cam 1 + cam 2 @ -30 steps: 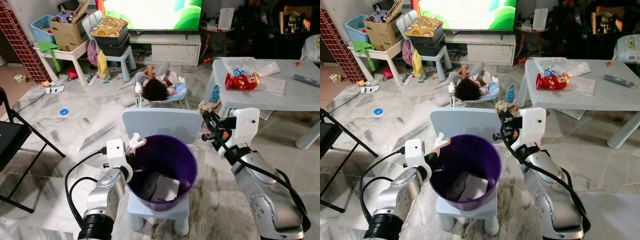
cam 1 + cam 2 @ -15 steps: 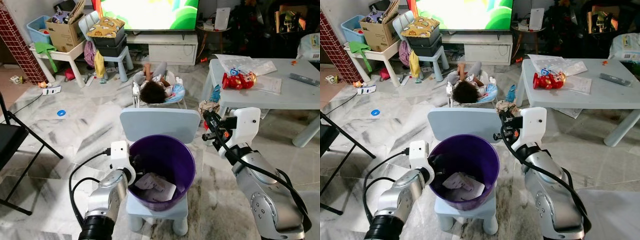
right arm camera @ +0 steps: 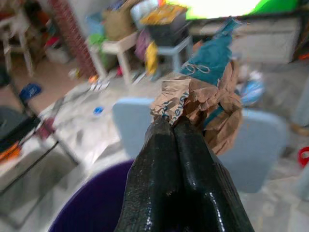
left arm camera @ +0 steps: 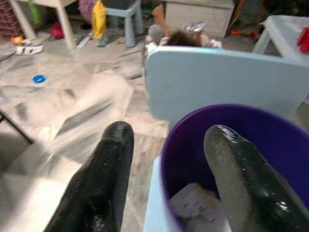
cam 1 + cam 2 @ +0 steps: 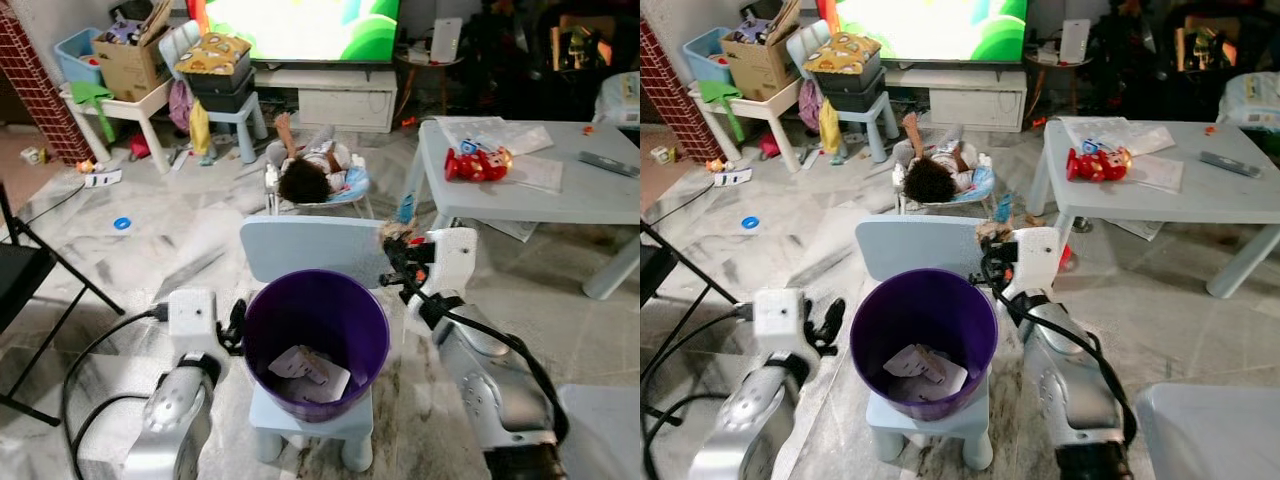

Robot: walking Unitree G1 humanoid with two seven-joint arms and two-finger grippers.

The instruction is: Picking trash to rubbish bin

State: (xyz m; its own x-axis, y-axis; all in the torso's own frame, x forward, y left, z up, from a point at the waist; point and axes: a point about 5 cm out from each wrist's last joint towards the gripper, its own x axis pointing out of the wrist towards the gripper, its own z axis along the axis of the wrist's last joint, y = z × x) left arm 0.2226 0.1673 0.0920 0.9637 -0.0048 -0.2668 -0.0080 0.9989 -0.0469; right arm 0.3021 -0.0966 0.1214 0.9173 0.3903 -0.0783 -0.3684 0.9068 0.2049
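Note:
A purple bin [image 5: 330, 310] stands on a small light-blue chair [image 5: 300, 248], with white paper [image 5: 310, 368] lying in its bottom. My left gripper [image 5: 236, 325] hangs just outside the bin's left rim. In the left wrist view this gripper [image 4: 166, 133] is open with nothing between its fingers. My right gripper [image 5: 392, 255] is at the bin's far right rim, in front of the chair back. It is shut on a crumpled brown and teal paper wad [image 3: 203, 94], which sticks up above the fingertips [image 3: 169, 130].
A child lies in a bouncer [image 5: 312, 178] on the floor behind the chair. A grey low table [image 5: 560, 195] with a red toy [image 5: 478, 162] stands to the right. A black folding chair [image 5: 25, 280] is at the left edge. Cluttered shelves and boxes line the back wall.
My left gripper let a white scrap fall into the bin and drew back to the left of the rim. My right gripper moved left to the bin's rim with the wad.

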